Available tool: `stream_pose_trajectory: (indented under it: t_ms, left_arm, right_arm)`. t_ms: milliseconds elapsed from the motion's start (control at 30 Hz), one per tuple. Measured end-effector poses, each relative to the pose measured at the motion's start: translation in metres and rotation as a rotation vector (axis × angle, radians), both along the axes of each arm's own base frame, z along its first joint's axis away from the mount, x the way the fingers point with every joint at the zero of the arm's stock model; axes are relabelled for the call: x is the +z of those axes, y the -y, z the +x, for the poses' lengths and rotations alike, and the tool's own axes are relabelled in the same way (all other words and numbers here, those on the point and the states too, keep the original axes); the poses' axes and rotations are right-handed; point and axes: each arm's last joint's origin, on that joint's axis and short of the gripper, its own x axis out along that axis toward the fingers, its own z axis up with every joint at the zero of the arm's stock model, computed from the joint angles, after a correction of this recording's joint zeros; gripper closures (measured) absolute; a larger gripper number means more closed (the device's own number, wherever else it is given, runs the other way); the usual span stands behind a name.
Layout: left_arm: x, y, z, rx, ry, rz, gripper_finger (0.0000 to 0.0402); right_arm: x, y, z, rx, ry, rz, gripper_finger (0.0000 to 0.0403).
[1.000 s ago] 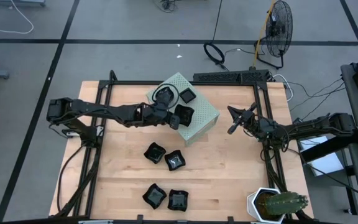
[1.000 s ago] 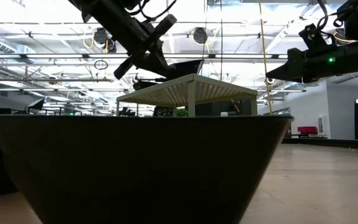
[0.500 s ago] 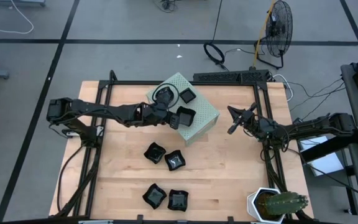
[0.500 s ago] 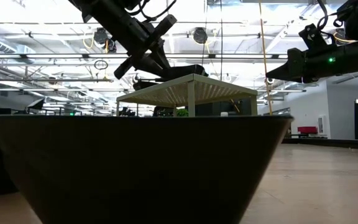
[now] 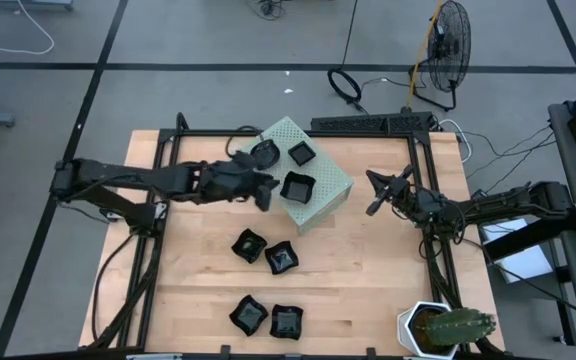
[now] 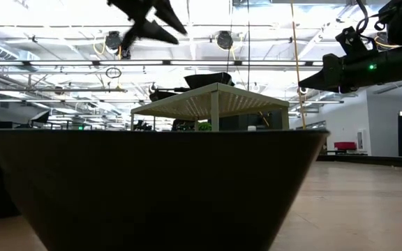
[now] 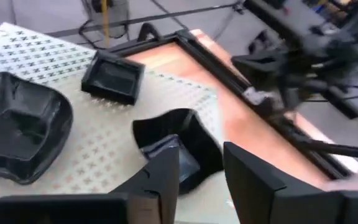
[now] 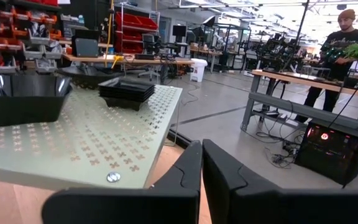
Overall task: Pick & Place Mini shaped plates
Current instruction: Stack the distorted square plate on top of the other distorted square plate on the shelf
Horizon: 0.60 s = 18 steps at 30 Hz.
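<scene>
A pale green perforated box (image 5: 330,186) stands at the table's far middle. Three black mini plates rest on its top: a rounded one (image 5: 263,152), a small square one (image 5: 301,153) and a wavy-edged one (image 5: 297,187), which also shows in the left wrist view (image 7: 182,146). Several more plates lie on the wood nearer the front, among them one (image 5: 249,245) and another (image 5: 282,258). My left gripper (image 7: 201,167) hovers open just left of the box, above its top, with nothing between its fingers. My right gripper (image 8: 202,163) waits shut, right of the box.
A white pot with a cactus (image 5: 446,328) stands at the near right corner. Black frame rails (image 5: 168,170) run along the table's left, far and right sides. A dark plate (image 6: 152,181) close to the low camera blocks most of that view. A person (image 8: 344,43) stands in the room beyond.
My left gripper has set the wavy-edged plate down on the box top, opened and let it go. It has then risen and drawn back toward the table's left edge. The plate, tilted in the fingers before, now sits level on the box.
</scene>
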Motion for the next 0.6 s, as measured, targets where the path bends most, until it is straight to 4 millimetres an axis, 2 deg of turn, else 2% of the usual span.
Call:
stream_pose_trajectory:
  t_ms: [100,300,467,600]
  left_arm:
    - [0.008,0.016,-0.008,-0.066,0.009,-0.015,0.0249]
    - [-0.01,0.057,-0.023,-0.287,-0.192,-0.179,0.021]
    - [-0.039,0.092,-0.023,-0.294,-0.379,-0.223,0.0221]
    - [-0.063,0.105,-0.022,-0.224,-0.505,-0.276,0.0238]
  right_arm:
    - [0.0,0.0,0.0,0.0,0.005,0.0,0.0399]
    - [0.0,0.0,0.0,0.0,0.003,0.0,0.0399]
    - [0.0,0.0,0.0,0.0,0.004,0.0,0.0399]
    - [0.0,0.0,0.0,0.0,0.004,0.0,0.0399]
